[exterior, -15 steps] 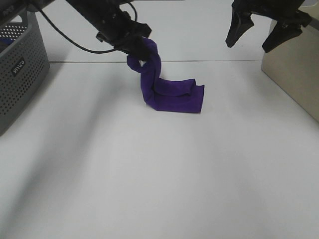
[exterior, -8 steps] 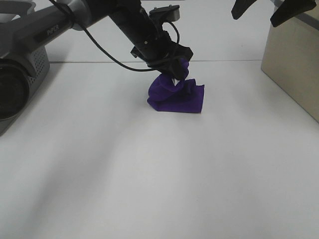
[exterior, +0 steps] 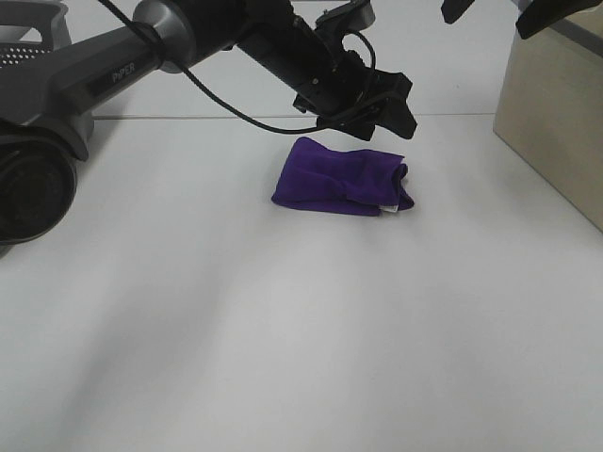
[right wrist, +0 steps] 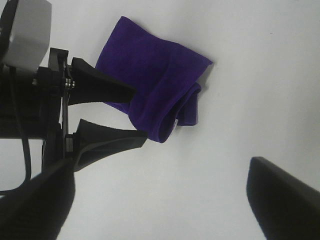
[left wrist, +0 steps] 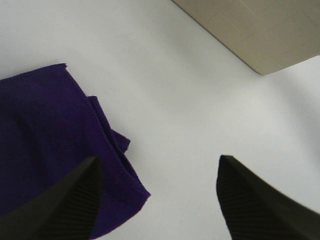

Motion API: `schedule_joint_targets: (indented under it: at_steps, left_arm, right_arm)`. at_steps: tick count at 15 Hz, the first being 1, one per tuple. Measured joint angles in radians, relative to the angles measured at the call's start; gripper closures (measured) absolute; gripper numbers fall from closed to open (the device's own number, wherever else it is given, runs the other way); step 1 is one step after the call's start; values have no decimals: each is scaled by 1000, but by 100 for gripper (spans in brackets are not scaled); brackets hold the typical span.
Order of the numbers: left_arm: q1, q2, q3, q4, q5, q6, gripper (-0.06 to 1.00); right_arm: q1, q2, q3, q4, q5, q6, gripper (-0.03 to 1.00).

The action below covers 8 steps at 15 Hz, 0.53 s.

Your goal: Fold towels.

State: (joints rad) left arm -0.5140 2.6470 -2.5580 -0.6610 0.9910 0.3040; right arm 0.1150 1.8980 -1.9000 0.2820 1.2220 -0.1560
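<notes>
The deep purple towel (exterior: 341, 179) lies folded in a flat bundle on the white table, with a small white label (exterior: 388, 209) at its front right corner. My left gripper (exterior: 382, 105) reaches across just above the towel's right end, open and empty. In the left wrist view the towel (left wrist: 45, 145) lies beside one finger, and the gripper (left wrist: 157, 200) holds nothing. My right gripper (exterior: 495, 9) is high at the back right, open and empty, mostly cut off by the frame edge. The right wrist view shows the towel (right wrist: 155, 85) far below my right gripper (right wrist: 160, 200).
A beige box (exterior: 556, 122) stands at the table's right edge, also in the left wrist view (left wrist: 260, 30). A grey perforated basket (exterior: 24, 55) sits at the far left, behind the left arm's base (exterior: 28, 188). Bare white table lies in front of the towel.
My left gripper carried the towel's raised end to the right, laid it over the rest and let go. The towel now lies flat and folded. The right gripper rose slightly.
</notes>
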Motion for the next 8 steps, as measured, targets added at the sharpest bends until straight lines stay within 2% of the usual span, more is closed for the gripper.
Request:
schedule_joint_targets:
  at_steps: [1,4,7,8]
  left_arm:
    - [5,0,-20,36,17,0,34]
    - [52,0,-148,208,197,-10,34]
    - [117,-44,-208,412,217,-165,34]
    - [129,-60,-210,458,218,-190,34]
  right_arm:
    - [0,-1,0,0,0,0,8]
    - [0,-16,2,0,0,0,8]
    - [0,-44,3,-8,0,-1,8]
    - [0,-51,3,-22,0,1,8]
